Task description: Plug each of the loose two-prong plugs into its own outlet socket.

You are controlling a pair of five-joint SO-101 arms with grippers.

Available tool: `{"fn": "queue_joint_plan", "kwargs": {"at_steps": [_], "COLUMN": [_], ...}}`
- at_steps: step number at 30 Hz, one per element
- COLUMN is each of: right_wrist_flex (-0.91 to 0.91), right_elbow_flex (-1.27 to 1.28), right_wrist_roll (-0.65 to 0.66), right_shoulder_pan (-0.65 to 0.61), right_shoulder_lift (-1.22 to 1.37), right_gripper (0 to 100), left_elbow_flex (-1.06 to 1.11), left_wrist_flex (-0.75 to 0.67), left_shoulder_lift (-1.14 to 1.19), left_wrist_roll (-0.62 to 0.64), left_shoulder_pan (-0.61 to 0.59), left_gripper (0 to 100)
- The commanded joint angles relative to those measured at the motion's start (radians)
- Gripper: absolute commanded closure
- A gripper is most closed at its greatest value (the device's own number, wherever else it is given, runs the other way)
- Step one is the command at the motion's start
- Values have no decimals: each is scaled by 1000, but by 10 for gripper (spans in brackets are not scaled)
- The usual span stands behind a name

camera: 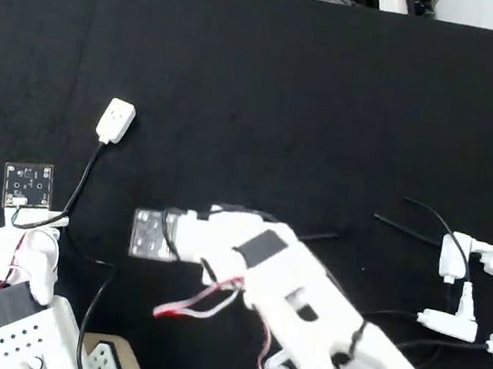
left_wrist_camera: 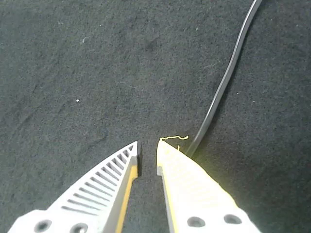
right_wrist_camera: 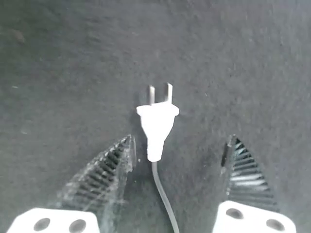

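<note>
Two grippers: the right gripper (right_wrist_camera: 181, 138) spreads wide around a white two-prong plug (right_wrist_camera: 156, 124) lying flat on the table (camera: 331, 114), near centre. The left gripper (left_wrist_camera: 148, 143), near left, sits almost together beside a black cable (left_wrist_camera: 221, 92).

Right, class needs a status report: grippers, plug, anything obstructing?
Left gripper nearly shut, empty. Right gripper open, straddling loose white plug. Black cable beside left gripper.

Two white arms on the job: left arm (camera: 13, 284) and right arm (camera: 311, 310). One loose two-prong plug (right_wrist_camera: 157, 124), one cabled socket block (camera: 115, 121), and seemingly four white plug-and-socket pieces (camera: 448, 323) clustered far right.
</note>
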Motion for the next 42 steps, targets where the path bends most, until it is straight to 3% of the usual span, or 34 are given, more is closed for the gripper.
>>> {"fn": "queue_joint_plan", "kwargs": {"at_steps": [1,8,15,26,36,42], "right_wrist_flex": [11,-11,-17,-72,-28,-97], "right_elbow_flex": [18,27,19,-162,-116,-38], "right_wrist_roll": [8,5,5,8,5,-12], "right_shoulder_pan": [-43,-43,-43,17,11,-11], "right_shoulder_lift": [-70,-68,-24,355,213,125], "right_gripper": [727,905,886,887,888,887], "left_elbow_flex": [1,1,1,1,1,1], "left_wrist_flex": [-2,0,0,0,-2,-2], "left_shoulder_lift": [-6,-6,-6,-6,-6,-6], "left_wrist_roll": [3,3,3,3,3,3], "left_shoulder_pan": [-10,-10,-10,-10,-10,-10], "left_gripper": [920,920,920,920,920,920]}}
